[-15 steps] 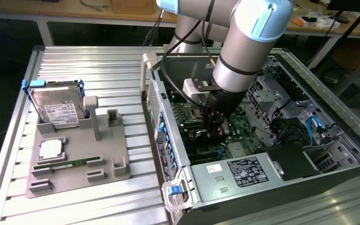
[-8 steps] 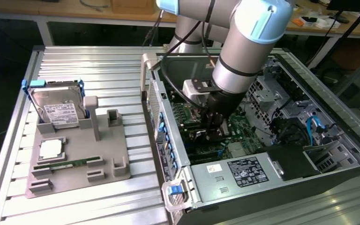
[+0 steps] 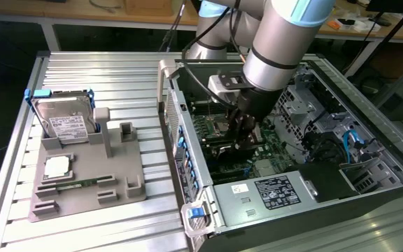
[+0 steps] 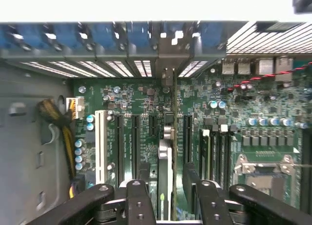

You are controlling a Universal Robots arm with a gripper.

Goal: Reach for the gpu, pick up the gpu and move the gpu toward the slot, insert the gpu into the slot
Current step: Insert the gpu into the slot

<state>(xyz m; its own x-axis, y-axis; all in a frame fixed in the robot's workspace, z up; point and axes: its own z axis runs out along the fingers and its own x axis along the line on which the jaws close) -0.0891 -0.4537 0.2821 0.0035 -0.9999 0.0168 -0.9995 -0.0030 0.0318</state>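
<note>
While the arm reaches down into the open computer case that lies on its side toward the tabletop's right edge in the exterior view, the end effector hangs just above the motherboard. From the wrist view, its fingers stand spread to either side of the gpu, which shows edge-on as a thin upright card running from between the fingers toward the rear wall of the case. Both pads look to stand slightly off the card rather than pinching it, though how much clearance there is cannot be told.

The gpu stands vertically among the expansion connectors, in line with the slot, with its bracket end meeting the row of rear cover plates. Whether the card edge is fully seated cannot be made out, since the card itself hides the connector under it.

By the look of it the reaching is nearly done, and the lifting and carrying have not begun, with the grip about to close. On the tabletop's left half in the exterior view, a grey holder carries a hard drive, untouched.
</note>
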